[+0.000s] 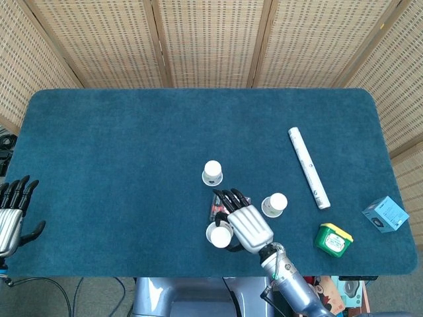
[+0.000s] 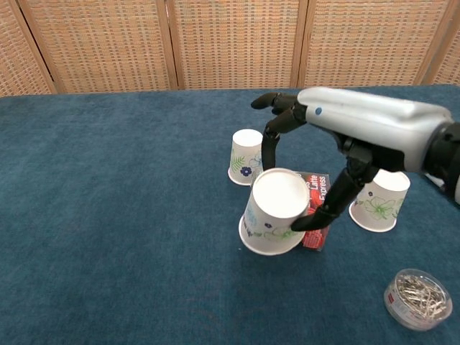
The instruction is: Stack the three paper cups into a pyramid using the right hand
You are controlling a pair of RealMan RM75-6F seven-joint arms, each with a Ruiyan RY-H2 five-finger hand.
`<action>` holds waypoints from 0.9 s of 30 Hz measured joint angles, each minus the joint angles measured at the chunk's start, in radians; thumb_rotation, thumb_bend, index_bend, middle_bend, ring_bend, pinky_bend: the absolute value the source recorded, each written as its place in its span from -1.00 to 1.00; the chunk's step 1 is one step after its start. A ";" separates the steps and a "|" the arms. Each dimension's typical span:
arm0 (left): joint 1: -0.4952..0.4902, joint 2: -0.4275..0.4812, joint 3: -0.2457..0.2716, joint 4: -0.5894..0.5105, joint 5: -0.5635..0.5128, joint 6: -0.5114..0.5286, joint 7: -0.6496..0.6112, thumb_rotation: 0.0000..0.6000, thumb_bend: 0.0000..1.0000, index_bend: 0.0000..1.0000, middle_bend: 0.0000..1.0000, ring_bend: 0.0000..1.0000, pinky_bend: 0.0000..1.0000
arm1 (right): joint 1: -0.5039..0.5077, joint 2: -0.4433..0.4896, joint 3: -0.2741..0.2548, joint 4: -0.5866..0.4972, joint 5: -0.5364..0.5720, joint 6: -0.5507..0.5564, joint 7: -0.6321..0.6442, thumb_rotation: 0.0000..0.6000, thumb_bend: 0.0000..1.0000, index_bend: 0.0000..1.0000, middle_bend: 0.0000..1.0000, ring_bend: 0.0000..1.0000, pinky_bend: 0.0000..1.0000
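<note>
Three white paper cups with a floral print stand upside down. My right hand (image 2: 345, 136) (image 1: 246, 223) holds one cup (image 2: 273, 212) (image 1: 219, 234) lifted above the table, thumb and fingers around its sides. A second cup (image 2: 246, 157) (image 1: 212, 172) stands on the cloth just behind it. The third cup (image 2: 380, 199) (image 1: 274, 205) stands to the right, partly behind the hand in the chest view. My left hand (image 1: 13, 214) hangs at the table's near left corner, fingers apart, holding nothing.
A red and black packet (image 2: 316, 208) lies behind the lifted cup. A round tin of paper clips (image 2: 418, 298) sits near the front right. A white tube (image 1: 308, 168), a green box (image 1: 333, 238) and a blue box (image 1: 386, 214) lie further right.
</note>
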 measured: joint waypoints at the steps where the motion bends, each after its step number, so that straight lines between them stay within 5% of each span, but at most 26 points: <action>1: 0.000 0.000 0.000 0.000 0.001 0.001 0.001 1.00 -0.38 -1.00 -1.00 -1.00 -1.00 | 0.008 0.006 0.012 -0.011 0.010 0.004 -0.014 1.00 -0.92 0.08 -1.00 -1.00 -1.00; 12: -0.002 -0.006 -0.002 0.007 -0.006 -0.005 0.013 1.00 -0.38 -1.00 -1.00 -1.00 -1.00 | 0.098 0.012 0.131 0.023 0.137 0.015 -0.062 1.00 -0.92 0.08 -1.00 -1.00 -1.00; 27: -0.019 -0.036 -0.015 0.035 -0.040 -0.033 0.047 1.00 -0.38 -1.00 -1.00 -1.00 -1.00 | 0.232 -0.028 0.230 0.318 0.251 -0.058 0.022 1.00 -0.92 0.08 -1.00 -1.00 -1.00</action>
